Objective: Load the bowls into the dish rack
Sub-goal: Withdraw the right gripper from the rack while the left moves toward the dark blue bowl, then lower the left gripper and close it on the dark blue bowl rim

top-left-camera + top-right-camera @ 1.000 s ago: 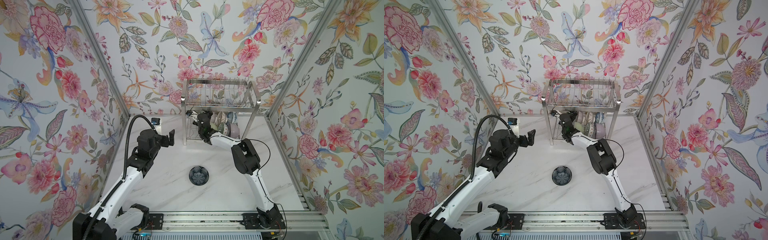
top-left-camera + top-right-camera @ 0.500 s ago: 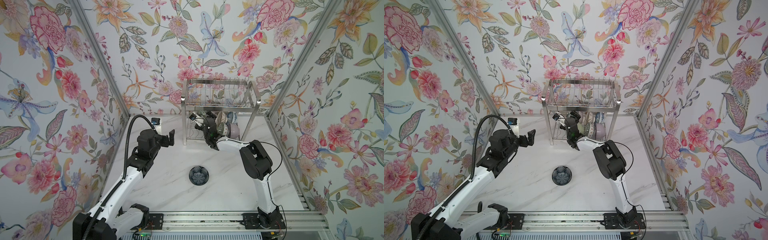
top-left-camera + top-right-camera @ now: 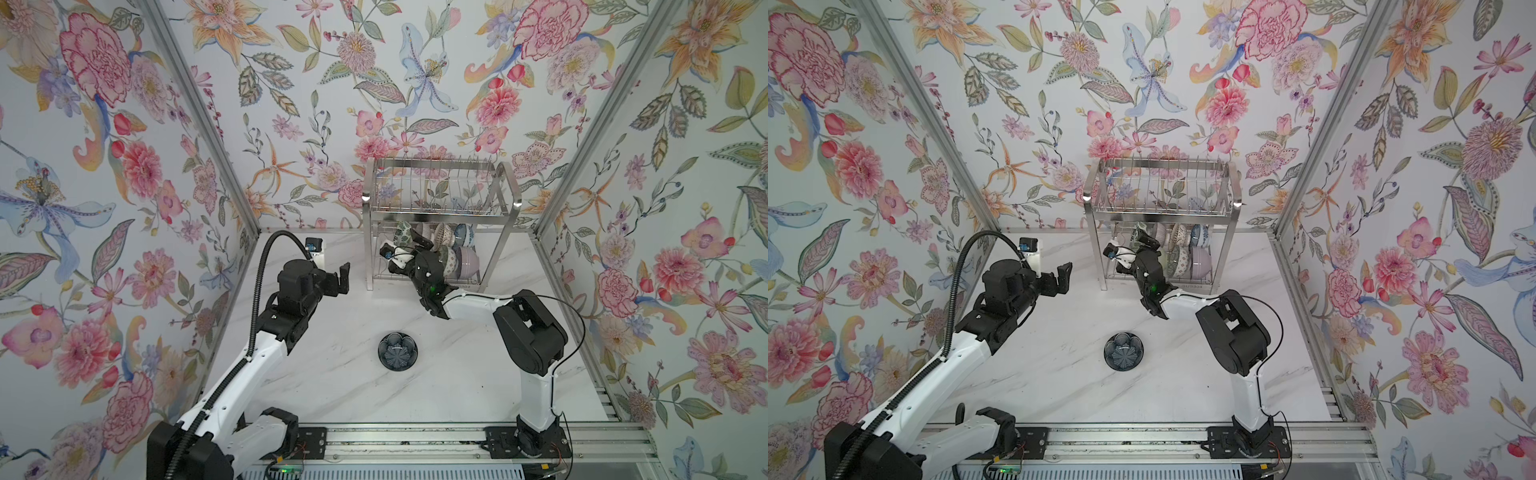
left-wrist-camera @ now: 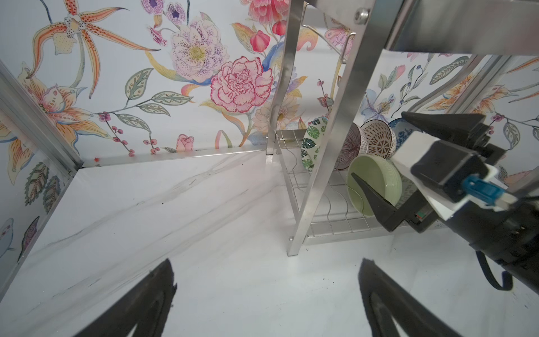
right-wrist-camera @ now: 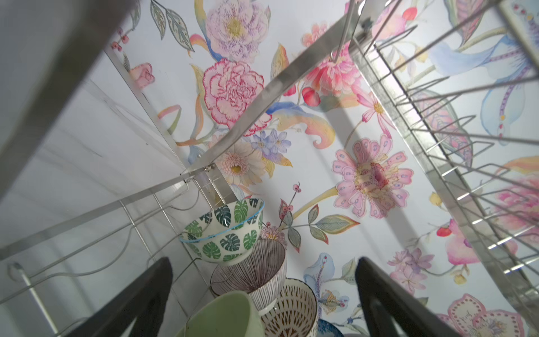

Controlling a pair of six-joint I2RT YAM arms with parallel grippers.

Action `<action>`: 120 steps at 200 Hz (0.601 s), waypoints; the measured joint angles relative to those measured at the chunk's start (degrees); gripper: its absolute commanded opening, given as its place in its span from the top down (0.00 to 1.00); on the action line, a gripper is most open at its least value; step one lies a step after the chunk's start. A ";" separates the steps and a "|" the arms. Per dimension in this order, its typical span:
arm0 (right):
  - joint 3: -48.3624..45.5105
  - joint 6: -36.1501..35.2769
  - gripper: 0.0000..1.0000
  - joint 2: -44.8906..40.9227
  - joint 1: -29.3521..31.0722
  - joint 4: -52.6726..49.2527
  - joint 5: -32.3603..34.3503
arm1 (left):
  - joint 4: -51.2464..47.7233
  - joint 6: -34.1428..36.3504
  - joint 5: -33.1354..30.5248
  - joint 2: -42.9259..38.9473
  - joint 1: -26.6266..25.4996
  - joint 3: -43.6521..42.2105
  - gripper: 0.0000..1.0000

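Observation:
The dish rack (image 3: 506,208) (image 3: 1234,203) stands at the back of the marble table. Several bowls stand on edge in its lower tier: green leaf (image 5: 224,233) (image 4: 310,143), purple-lined (image 5: 256,274), white lattice (image 5: 294,306), pale green (image 4: 376,181) (image 5: 227,315) and lilac (image 3: 467,266). A navy bowl (image 3: 397,351) (image 3: 1124,351) sits alone on the table. My right gripper (image 3: 409,245) (image 5: 262,262) is open inside the lower tier, its fingers either side of the pale green bowl, which rests on the wires. My left gripper (image 3: 338,280) (image 4: 267,268) hovers open and empty, left of the rack.
The rack's flat front leg (image 4: 329,131) stands between my left gripper and the right one. Floral walls close in on three sides, and a metal rail (image 3: 415,440) runs along the table's front edge. The rack's upper tier (image 3: 436,187) holds only prongs.
The right arm's elbow has swung to the right and its gripper has moved toward the front of the table and slightly up. The left arm and the navy bowl have not moved.

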 measured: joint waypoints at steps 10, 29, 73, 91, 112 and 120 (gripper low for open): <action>-1.73 0.35 0.01 -1.84 0.74 0.09 -0.42 | -0.66 0.07 -0.50 0.07 -0.63 0.00 0.01; -5.40 2.05 0.01 -6.16 2.01 -0.44 -1.27 | -2.10 0.22 -1.44 0.33 -1.90 -0.02 0.01; -11.54 13.18 0.01 -21.29 2.89 -10.69 -3.21 | -4.09 0.15 -0.87 1.73 -4.31 -1.86 0.01; -11.63 18.91 0.01 -27.45 2.47 -17.75 -3.34 | -5.33 0.15 1.42 2.82 -5.31 -3.26 0.01; -11.04 26.23 0.01 -32.57 -0.15 -27.69 -4.48 | -7.74 0.66 4.02 4.92 -7.54 -4.37 0.01; -10.84 29.35 0.01 -33.94 -2.01 -31.54 -5.25 | -8.83 1.07 4.70 5.88 -8.72 -4.57 0.01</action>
